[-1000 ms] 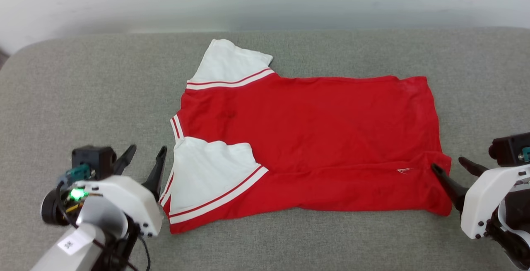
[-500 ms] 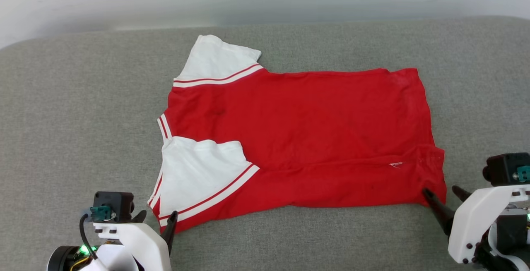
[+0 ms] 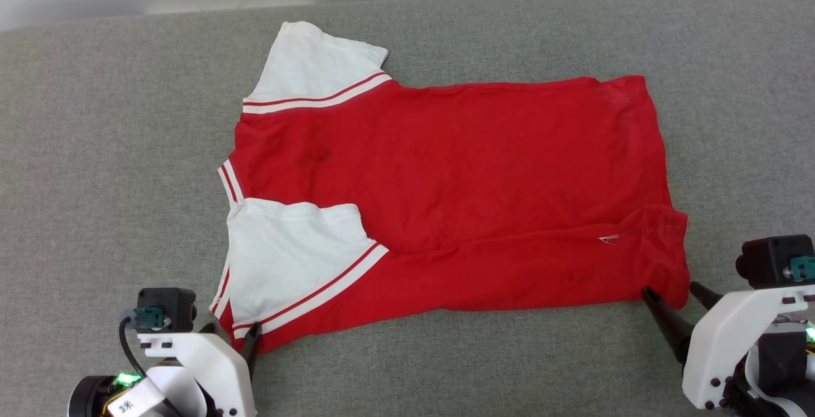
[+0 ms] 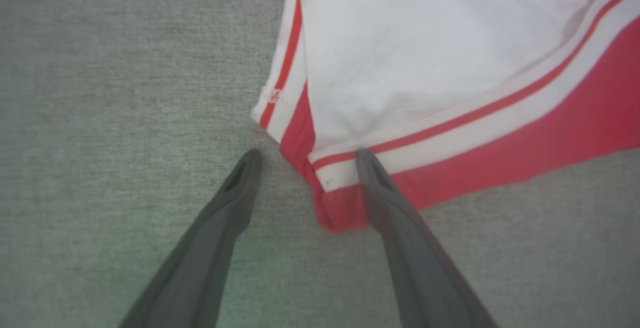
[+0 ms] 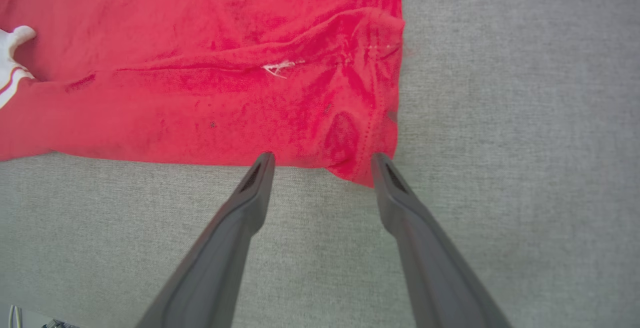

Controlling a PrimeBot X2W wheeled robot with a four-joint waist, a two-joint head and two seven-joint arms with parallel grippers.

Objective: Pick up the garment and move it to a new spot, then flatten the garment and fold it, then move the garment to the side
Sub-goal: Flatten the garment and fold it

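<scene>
Your head camera looks forward and steeply down on the grey cloth surface (image 3: 95, 118), set far enough back to take in the whole shirt (image 3: 477, 181) and the surface's far edge. Your left wrist camera sits low and close, looking along the left gripper (image 4: 307, 152) at the shirt's near sleeve-end corner. Your right wrist camera, just as close, looks along the right gripper (image 5: 322, 154) at the near hem corner. The head view shares both corners.

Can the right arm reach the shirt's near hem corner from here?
Likely yes: the right pincer is open with that garment corner between its fingertips, and nothing blocks it.
</scene>
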